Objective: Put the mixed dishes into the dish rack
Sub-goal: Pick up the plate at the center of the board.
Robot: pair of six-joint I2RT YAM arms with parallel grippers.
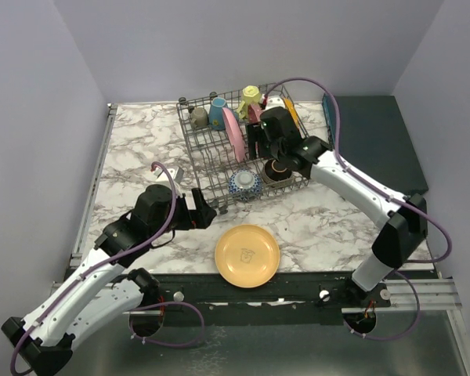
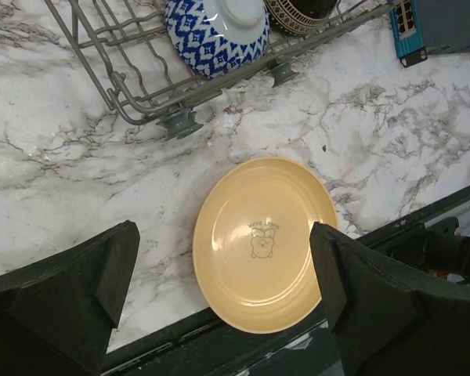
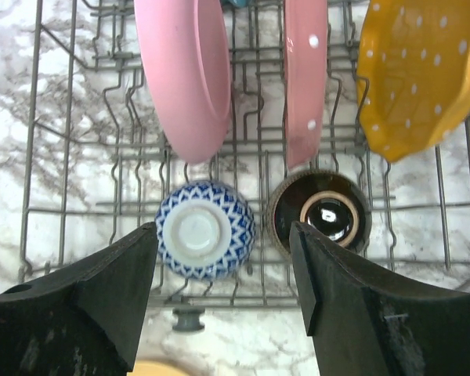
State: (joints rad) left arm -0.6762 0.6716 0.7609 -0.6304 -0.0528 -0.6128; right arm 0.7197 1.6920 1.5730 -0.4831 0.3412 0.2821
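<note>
Both grippers empty; one yellow plate sits outside the dish rack.
Left gripper gapes wide, holding nothing, the plate flat on the marble table just below its fingers; right gripper parted, empty, over the rack's blue-white bowl and dark brown bowl.

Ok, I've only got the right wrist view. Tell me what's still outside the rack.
Observer: One yellow plate lies flat on the table, at its near edge, in front of the dish rack.
Operator: Report the left end effector.
Observer: The left end effector is open and holds nothing, close to the rack's near left corner.
Operator: Give me the rack's far end.
Observer: Three mugs sit there: a grey-olive mug, a blue mug and a yellow mug.
</note>
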